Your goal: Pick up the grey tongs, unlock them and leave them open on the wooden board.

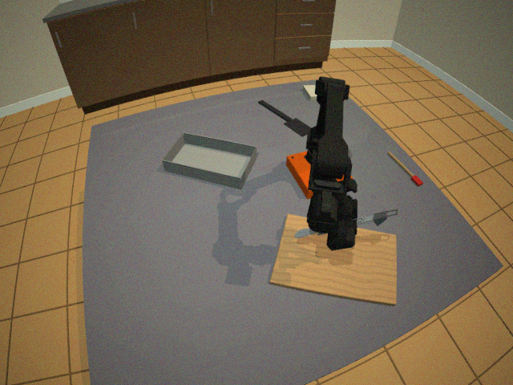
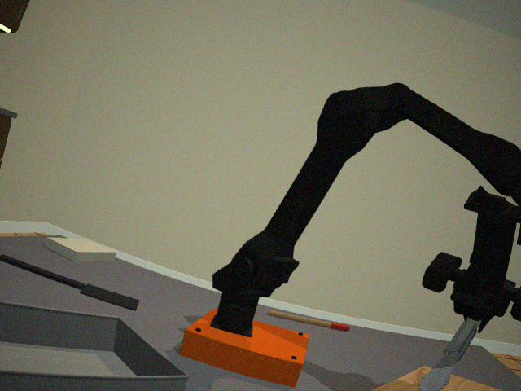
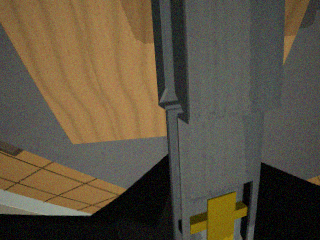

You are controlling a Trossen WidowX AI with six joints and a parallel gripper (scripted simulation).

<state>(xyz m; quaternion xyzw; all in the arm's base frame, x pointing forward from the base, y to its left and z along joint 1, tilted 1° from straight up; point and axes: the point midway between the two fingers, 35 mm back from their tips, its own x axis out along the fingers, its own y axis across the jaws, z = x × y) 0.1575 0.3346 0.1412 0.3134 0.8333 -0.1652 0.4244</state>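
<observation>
My gripper (image 2: 472, 322) (image 3: 200, 162) is shut on the grey tongs (image 1: 305, 233) (image 2: 437, 376) (image 3: 220, 75) and holds them over the wooden board (image 1: 352, 275) (image 2: 466, 385) (image 3: 92, 95). In the top view the flat tip end shows left of the gripper and the other end sticks out right, past the board's back edge. The arm hides the middle. In the exterior view the tips slope down towards the board; contact cannot be told. A yellow piece (image 3: 221, 215) shows on the tongs in the wrist view. The lock's state cannot be told. The roasting tin (image 1: 203, 176) (image 2: 63, 328) holds nothing.
The orange base (image 1: 299, 169) (image 2: 239, 362) stands behind the board. A dark spatula (image 1: 297, 126) (image 2: 109, 296) lies behind the base. A red-ended stick (image 1: 401, 164) (image 2: 299, 318) lies right. A pale block (image 1: 309, 91) (image 2: 80, 248) lies at the back.
</observation>
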